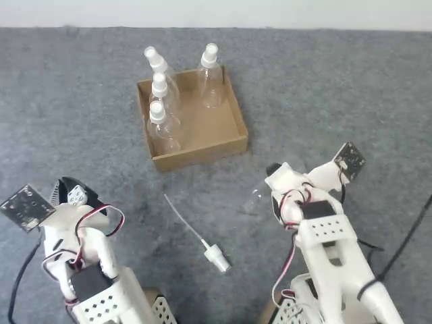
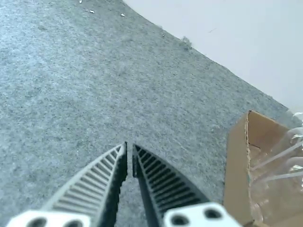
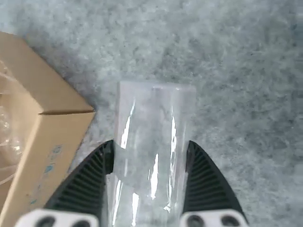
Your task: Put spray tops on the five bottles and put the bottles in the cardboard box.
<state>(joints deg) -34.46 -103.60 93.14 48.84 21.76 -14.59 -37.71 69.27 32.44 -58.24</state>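
Far centre, cardboard box (image 1: 197, 154) holds four capped bottles (image 1: 164, 129) - three along its left side, one at far right. Fifth one, a clear bottle (image 3: 154, 118) with no top, sits in the right gripper (image 3: 150, 150), jaws partway open and clamped on its body, over the grey carpet (image 1: 351, 94) close to the box's near right corner. At near left, the left gripper (image 2: 129, 147) has its jaws almost touching, nothing held. A loose spray top (image 1: 217, 257) with its tube lies on the carpet between the arms.
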